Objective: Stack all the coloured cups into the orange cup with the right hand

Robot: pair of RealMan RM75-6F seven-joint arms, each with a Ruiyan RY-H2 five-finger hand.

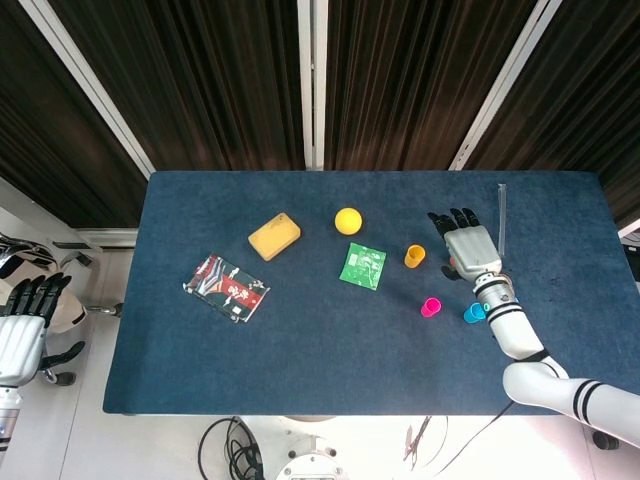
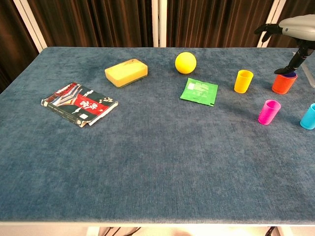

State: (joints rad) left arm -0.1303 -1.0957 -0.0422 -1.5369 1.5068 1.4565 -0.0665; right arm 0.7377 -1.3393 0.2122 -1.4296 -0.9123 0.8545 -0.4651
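The orange cup [image 2: 283, 84] stands on the table's right side with the purple cup [image 2: 289, 74] nested in it. In the head view my right hand [image 1: 466, 246] hides it. To its left stands a yellow-orange cup [image 2: 243, 81] [image 1: 415, 256]. Nearer the front are a pink cup [image 2: 269, 111] [image 1: 431, 307] and a cyan cup [image 2: 309, 116] [image 1: 474, 313]. My right hand [image 2: 291, 25] hovers open above the orange cup, fingers spread and holding nothing. My left hand [image 1: 22, 325] hangs open off the table's left side.
A yellow ball [image 2: 185, 62], a yellow sponge [image 2: 126, 72], a green packet [image 2: 199, 91] and a red-and-green printed packet [image 2: 79, 103] lie on the blue table [image 2: 157, 162]. The table's right edge is well away from the cups.
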